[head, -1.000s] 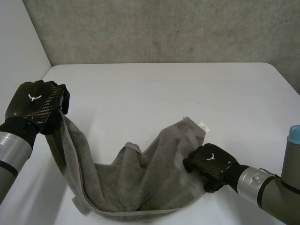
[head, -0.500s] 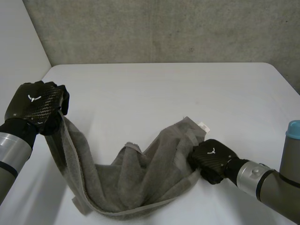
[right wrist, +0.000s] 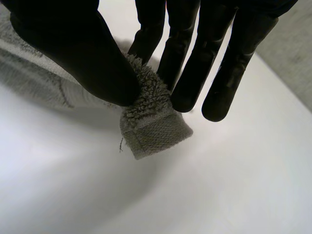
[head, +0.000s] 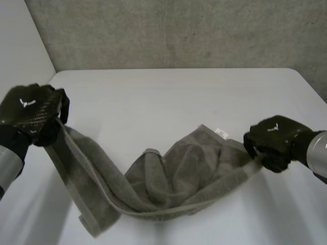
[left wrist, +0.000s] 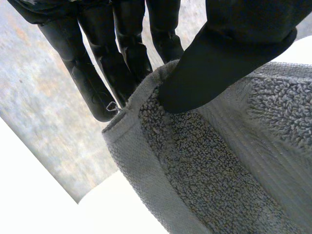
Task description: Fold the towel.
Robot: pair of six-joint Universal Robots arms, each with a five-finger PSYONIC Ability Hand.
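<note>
Pinching corners of the grey towel with left hand at mid-left and right hand at mid-right, likely to pull the bunched middle flat.

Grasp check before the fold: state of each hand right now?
Left hand: shut on the towel, pinched near a corner.
Right hand: shut on the towel, pinching another corner.
</note>
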